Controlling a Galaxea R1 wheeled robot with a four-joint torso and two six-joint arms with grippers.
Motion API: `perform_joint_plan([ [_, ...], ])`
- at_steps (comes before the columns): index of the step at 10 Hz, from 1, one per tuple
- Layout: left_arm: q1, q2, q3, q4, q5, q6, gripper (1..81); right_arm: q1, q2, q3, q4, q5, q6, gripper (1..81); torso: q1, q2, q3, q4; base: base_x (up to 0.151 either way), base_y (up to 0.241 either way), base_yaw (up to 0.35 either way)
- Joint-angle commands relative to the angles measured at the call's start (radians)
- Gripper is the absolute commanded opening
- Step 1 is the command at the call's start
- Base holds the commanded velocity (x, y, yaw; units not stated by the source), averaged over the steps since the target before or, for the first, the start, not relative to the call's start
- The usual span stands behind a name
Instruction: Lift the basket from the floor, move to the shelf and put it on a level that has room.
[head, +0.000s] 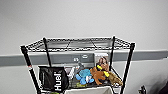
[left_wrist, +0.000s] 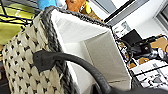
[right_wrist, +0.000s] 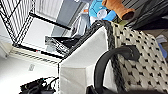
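Observation:
The shelf (head: 77, 62) is a black wire rack straight ahead against a pale wall. Its highest level (head: 77, 43) is a bare wire grid. The basket (head: 87, 90), cream woven with white lining, is raised in front of the shelf, and its rim peeks in at the head view's lower edge. In the left wrist view the basket (left_wrist: 22, 60) shows close up, and its black loop handle (left_wrist: 75, 62) runs taut into my left gripper (left_wrist: 100, 90). In the right wrist view the basket's (right_wrist: 142, 55) other handle (right_wrist: 107, 60) runs into my right gripper (right_wrist: 93, 90).
The tier below the top holds a black Huel bag (head: 53, 78), a blue plush toy (head: 84, 76), an orange plush toy (head: 100, 73) and boxes (head: 101, 60) at the back. A grey band (head: 150, 55) runs along the wall behind the rack.

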Motion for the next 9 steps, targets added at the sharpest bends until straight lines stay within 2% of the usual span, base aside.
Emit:
perform_joint_plan([
  [1,-0.189,-0.069,0.097,0.001,0.0,-0.044,1.0,0.19,-0.052,0.075,0.083,-0.028,0.002,1.0,0.0,0.0,0.0,0.0,0.0,0.0,0.0],
  [5,-0.345,-0.118,0.153,0.001,0.05,-0.153,1.0,0.285,-0.086,0.107,0.154,-0.035,0.002,1.0,0.0,0.0,0.0,0.0,0.0,0.0,0.0],
  [9,-0.476,-0.143,0.205,-0.001,0.097,-0.243,1.0,0.402,-0.125,0.143,0.232,-0.078,0.002,1.0,0.0,0.0,0.0,0.0,0.0,0.0,0.0],
])
